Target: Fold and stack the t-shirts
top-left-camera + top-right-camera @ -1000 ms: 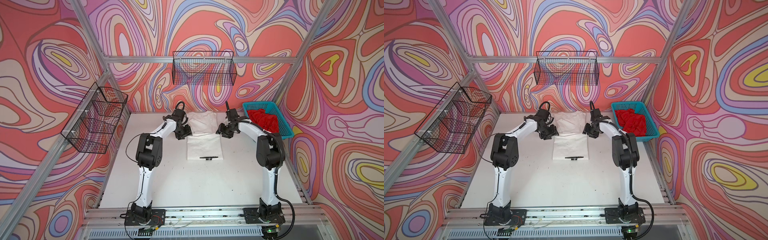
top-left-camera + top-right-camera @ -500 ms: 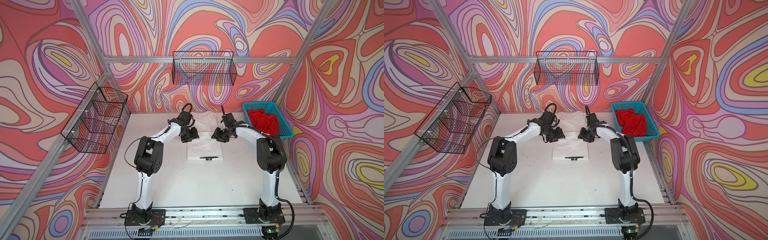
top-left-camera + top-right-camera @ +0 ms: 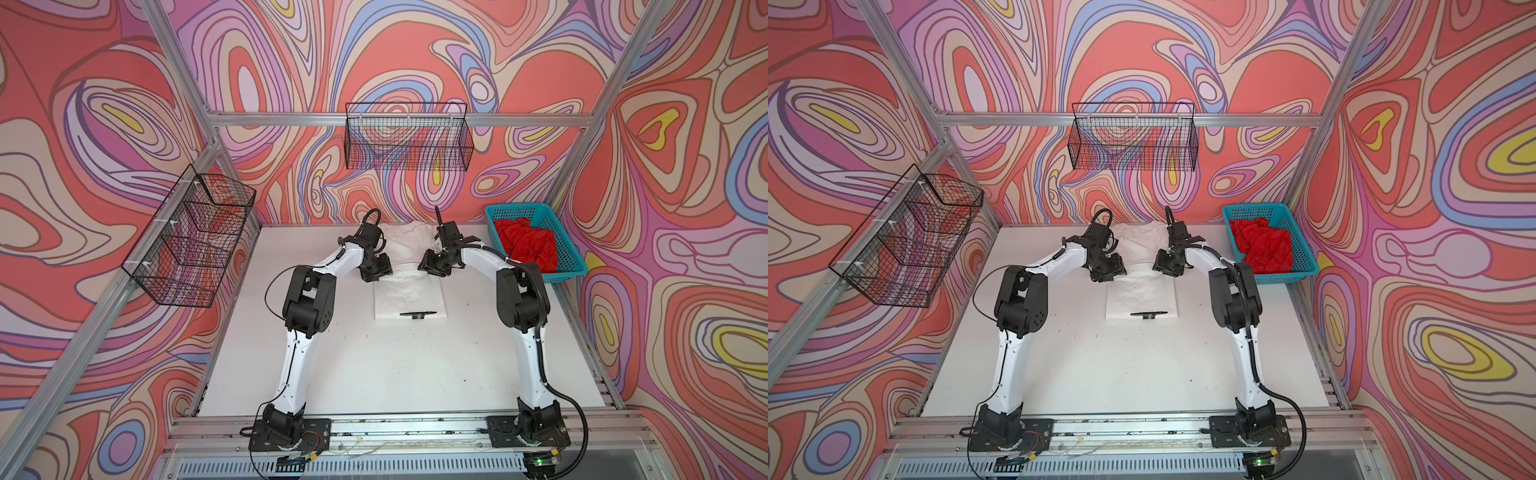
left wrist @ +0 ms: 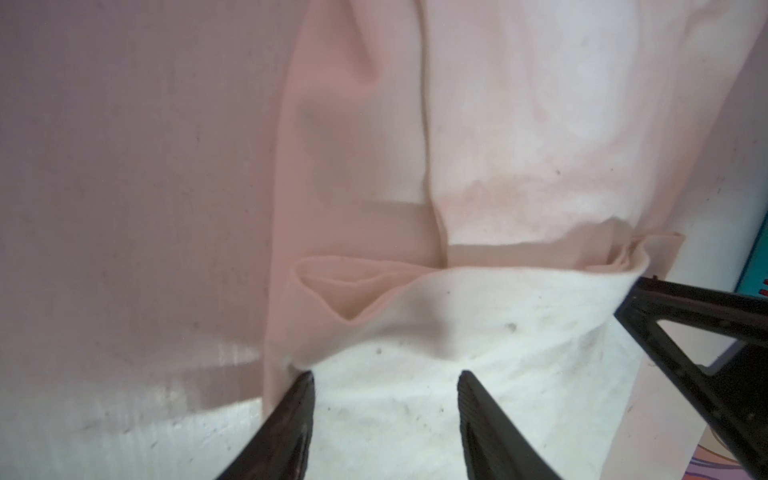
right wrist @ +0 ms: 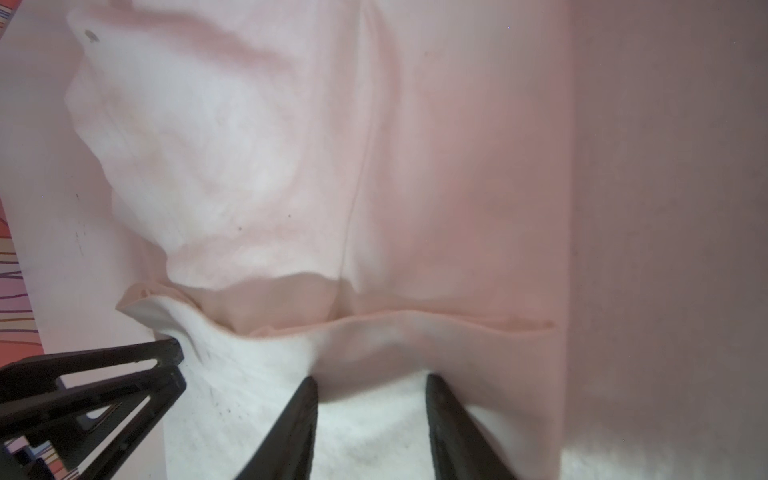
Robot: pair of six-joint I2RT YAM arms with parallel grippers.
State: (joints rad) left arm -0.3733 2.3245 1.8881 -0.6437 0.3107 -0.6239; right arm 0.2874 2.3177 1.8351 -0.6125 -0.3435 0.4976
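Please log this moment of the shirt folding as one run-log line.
white t-shirt: on table, part folded | left gripper, right gripper: over its fold, open | red t-shirt: in teal basket

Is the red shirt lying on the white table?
No, the red shirt sits crumpled inside the teal basket at the table's far right corner, in both top views.

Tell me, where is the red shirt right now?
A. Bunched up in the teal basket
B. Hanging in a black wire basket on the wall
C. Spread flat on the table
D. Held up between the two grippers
A: the red shirt lies crumpled inside the teal basket at the table's far right corner, with neither gripper touching it.
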